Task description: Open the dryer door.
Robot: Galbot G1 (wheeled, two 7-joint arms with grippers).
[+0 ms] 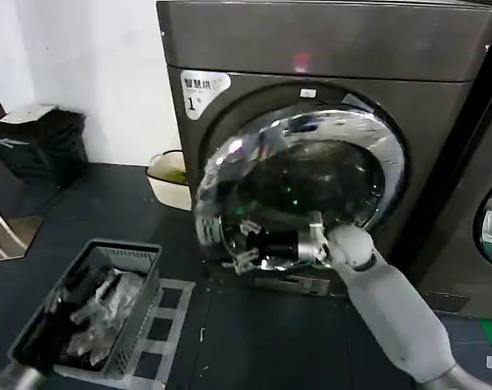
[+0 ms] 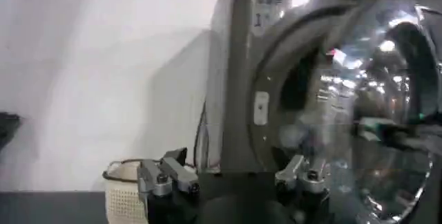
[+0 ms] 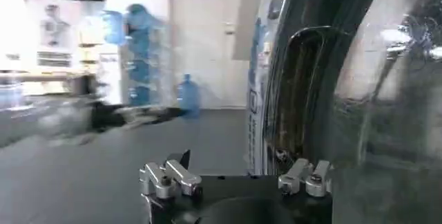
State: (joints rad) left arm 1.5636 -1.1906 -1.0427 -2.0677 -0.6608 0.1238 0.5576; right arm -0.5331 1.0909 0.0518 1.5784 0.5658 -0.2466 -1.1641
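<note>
1. the dryer door hangs partly swung out from the dryer, its chrome ring tilted away from the round opening.
2. my right gripper sits at the door's lower edge, jaws spread apart, clamping nothing.
3. my left gripper is moving left of the dryer, jaws parted, empty.

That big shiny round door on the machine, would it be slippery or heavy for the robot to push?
Probably slippery: the dryer door has a polished chrome ring that mirrors the room. Likely stiff and fairly heavy, since it spans nearly the whole dryer. It should swing rather than tip. The right gripper is at its lower edge.
</note>
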